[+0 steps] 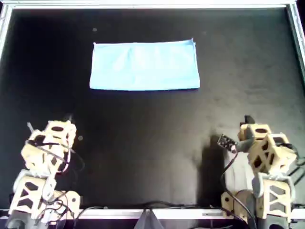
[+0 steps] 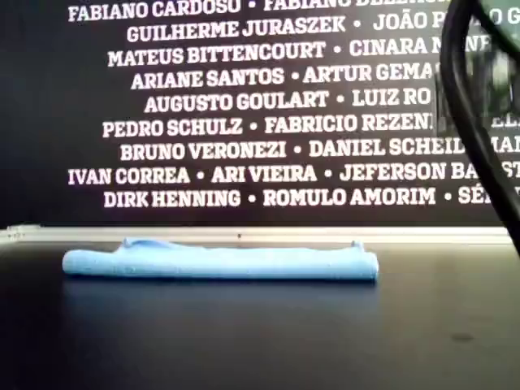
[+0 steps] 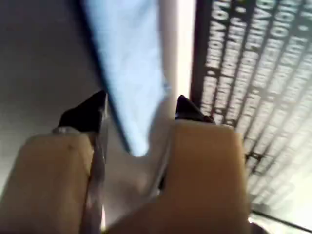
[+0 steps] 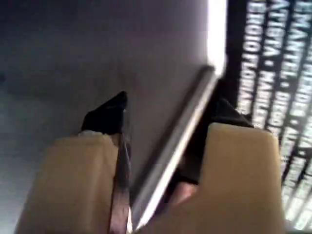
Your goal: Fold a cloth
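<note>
**arms parked, folded cloth lying far across the table**

nearest the overhead camera are the two tan arms, one at about 7 o'clock and one at about 5 o'clock on the black table, both well apart from the cloth. which of them is which the wrist views do not settle for me.

the cloth lies toward 12 o'clock, a flat sky-blue rectangle with its long side running across. it looks already doubled, so i'd judge a fold is done, or the arms are resting between folds.

my first gripper has its jaws parted by a moderate gap with nothing between them; the cloth shows beyond the tips, out of reach. my second gripper is likewise parted and empty, looking at bare table and a pale frame rail.

the exterior view adds what the overhead hides: the cloth has layered thickness and a rounded edge at the exterior view's right, and a wall of white names stands behind it.
</note>
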`<state>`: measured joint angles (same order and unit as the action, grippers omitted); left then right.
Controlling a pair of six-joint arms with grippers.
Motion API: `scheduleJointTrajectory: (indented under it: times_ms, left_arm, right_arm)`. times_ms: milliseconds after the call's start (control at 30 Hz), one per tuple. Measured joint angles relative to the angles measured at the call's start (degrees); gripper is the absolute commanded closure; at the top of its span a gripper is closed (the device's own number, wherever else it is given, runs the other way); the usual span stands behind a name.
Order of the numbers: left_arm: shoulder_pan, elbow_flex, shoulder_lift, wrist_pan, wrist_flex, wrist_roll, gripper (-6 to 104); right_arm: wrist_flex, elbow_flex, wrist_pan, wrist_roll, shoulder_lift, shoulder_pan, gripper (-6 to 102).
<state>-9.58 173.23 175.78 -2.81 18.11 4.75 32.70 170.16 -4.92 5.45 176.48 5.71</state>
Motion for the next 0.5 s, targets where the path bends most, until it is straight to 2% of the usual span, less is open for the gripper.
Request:
scheduleJointTrajectory:
  times_ms: [500]
  left_arm:
    - [0.0,0.2,0.0,0.1,0.0,0.2,50]
  right_arm:
    - [-0.4,3.0,-0.4,0.53,0.0,-0.6,28]
